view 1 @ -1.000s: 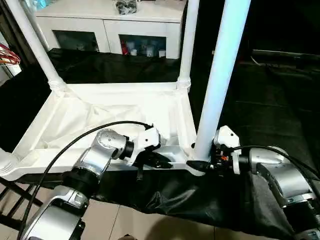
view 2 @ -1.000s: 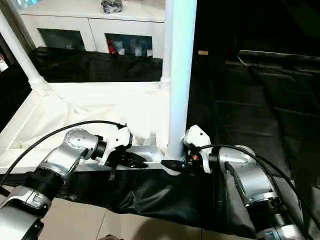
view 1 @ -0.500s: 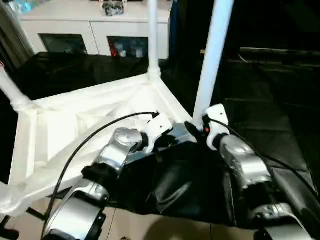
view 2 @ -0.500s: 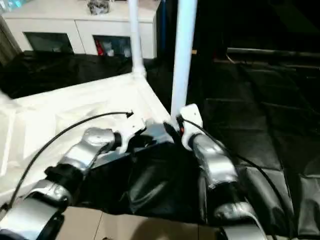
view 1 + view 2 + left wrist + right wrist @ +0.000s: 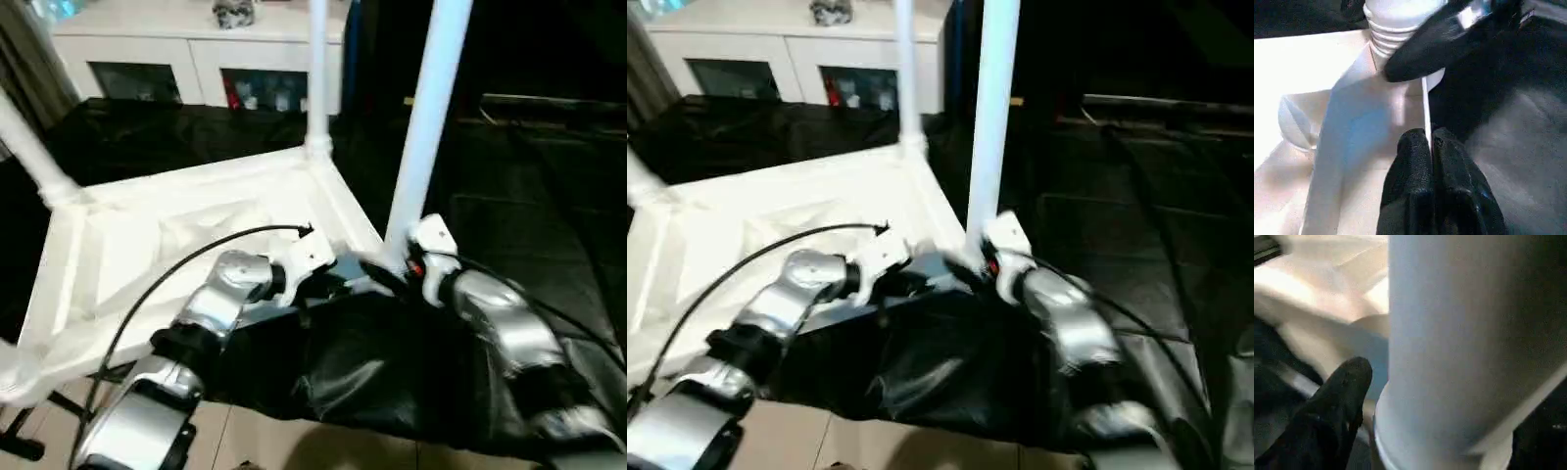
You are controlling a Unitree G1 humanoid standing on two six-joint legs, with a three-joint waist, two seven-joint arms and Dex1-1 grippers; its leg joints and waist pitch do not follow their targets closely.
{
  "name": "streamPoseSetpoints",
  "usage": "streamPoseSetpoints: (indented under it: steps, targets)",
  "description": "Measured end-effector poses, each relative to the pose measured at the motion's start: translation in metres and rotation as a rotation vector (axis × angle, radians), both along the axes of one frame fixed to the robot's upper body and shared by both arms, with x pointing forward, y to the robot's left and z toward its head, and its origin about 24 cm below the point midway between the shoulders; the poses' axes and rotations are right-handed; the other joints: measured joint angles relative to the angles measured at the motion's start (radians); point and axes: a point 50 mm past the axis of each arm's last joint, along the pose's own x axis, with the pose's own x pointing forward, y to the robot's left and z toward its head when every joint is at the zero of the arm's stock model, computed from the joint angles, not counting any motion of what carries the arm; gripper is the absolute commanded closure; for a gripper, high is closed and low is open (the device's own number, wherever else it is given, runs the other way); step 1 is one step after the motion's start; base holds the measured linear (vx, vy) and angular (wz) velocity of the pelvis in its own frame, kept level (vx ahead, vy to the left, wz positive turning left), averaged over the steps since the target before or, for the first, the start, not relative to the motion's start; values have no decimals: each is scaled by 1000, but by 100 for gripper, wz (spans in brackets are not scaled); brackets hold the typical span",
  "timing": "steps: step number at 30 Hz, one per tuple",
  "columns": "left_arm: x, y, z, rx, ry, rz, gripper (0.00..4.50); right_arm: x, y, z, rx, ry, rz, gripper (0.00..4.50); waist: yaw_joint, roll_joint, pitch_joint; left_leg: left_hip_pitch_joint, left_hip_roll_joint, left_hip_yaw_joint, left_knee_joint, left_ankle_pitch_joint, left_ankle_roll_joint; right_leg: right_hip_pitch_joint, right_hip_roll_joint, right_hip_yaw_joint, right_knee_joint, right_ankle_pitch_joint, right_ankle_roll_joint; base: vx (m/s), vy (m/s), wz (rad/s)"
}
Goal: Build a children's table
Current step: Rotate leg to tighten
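The children's table lies upside down, its white top (image 5: 176, 235) on black cloth with legs standing up from the corner sockets. My left gripper (image 5: 338, 282) is at the near rim, shut on the thin white rim edge (image 5: 1426, 103), which runs between its fingertips (image 5: 1415, 147). My right gripper (image 5: 380, 274) sits at the base of the near right leg (image 5: 426, 127). One black finger (image 5: 1349, 382) stands a little apart from that leg (image 5: 1459, 333), and the jaws are open around it. That finger (image 5: 1425, 54) also lies by the leg's ribbed foot (image 5: 1391, 34).
A far leg (image 5: 317, 69) and a left leg (image 5: 29, 147) also stand upright. A white cabinet (image 5: 196, 39) with shelf openings is behind. Black cloth (image 5: 372, 372) covers the work surface and hangs over its near edge. Dark furniture feet (image 5: 20, 446) show on the floor at the lower left.
The table has turned on the cloth. My left gripper keeps its hold on the rim. My right gripper stays at the near right leg's base, its finger now apart from it.
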Motion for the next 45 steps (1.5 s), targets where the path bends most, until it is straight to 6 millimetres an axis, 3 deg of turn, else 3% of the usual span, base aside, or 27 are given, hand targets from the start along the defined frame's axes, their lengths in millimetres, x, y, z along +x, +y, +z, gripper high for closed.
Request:
streamPoseSetpoints:
  steps: [5, 6, 11, 15, 21, 25, 27, 29, 37, 39, 41, 45]
  targets:
    - [-4, 4, 0, -3, 33, -76, 450, -12, -9, 3, 0, 29, 128, 74, 12, 0, 0, 0, 0, 0, 4, 0, 0, 0, -1, 0, 2, 0, 0, 0, 0, 0]
    - [-6, 6, 0, -3, 46, -95, 450, -16, -11, 5, -9, 39, 169, 99, 14, 0, 0, 0, 0, 0, 4, 0, 0, 0, -1, 0, 2, 0, 0, 0, 0, 0]
    - [-10, 14, -1, 4, 79, -165, 450, -27, -14, 7, -15, 80, 274, 140, 21, 0, 0, -1, 0, 0, 5, 0, 0, 1, -1, 0, 2, 0, 0, 0, 0, 0]
    - [-11, 17, 0, 9, 88, -193, 450, -30, -14, 9, -26, 92, 313, 173, 23, 0, 0, -1, 0, 0, 5, 0, 0, 0, -1, 0, 2, 0, 0, 0, 0, 0]
    - [-11, 16, 0, 8, 86, -192, 450, -30, -11, 9, -16, 99, 312, 180, 24, 0, 0, -1, 0, 0, 5, 0, 0, 0, -1, 0, 2, 0, 0, 0, 0, 0]
    - [-4, 10, -3, 1, 54, -64, 450, -16, -7, 3, 7, 70, 111, 181, 12, 0, 0, 0, 0, 0, 6, 0, 0, 1, -1, 0, 3, 0, 0, 0, 0, 0]
    - [4, 5, -2, 9, 26, 22, 450, -1, 2, 0, 32, 46, -52, 181, -8, 0, 0, 0, 0, 0, 6, 0, 0, 0, -1, 0, 3, 1, -1, 0, 0, 0]
    - [8, -3, -1, 13, 2, 77, 450, 8, 6, -1, 44, 30, -168, 181, -17, -1, 0, 0, 0, 0, 6, 0, 0, 0, -1, 0, 2, 1, -1, 0, 0, 0]
    - [16, -20, -2, 12, -31, 221, 450, 27, 21, -4, 36, -28, -401, 182, -18, 1, -1, 1, 0, 0, 3, 0, 0, 0, -1, 0, 2, 0, 0, 0, 0, 0]
    - [16, -20, -2, 14, -33, 223, 450, 27, 22, -4, 43, -31, -407, 112, -18, 1, -1, 1, 0, 0, 3, 0, 0, 1, -1, 0, 2, 0, 0, 0, 0, 0]
    - [16, -21, -2, 15, -36, 216, 450, 27, 23, -5, 49, -30, -403, 112, -18, 1, -1, 1, 0, 0, 3, 0, 0, 1, -1, 0, 2, 0, 0, 0, 0, 0]
    - [16, -20, -1, 14, -40, 191, 450, 26, 21, -4, 48, -39, -369, 68, -17, 1, -1, 0, 0, 0, 2, -1, 0, 0, -1, 0, 1, 0, 0, 0, 0, 0]
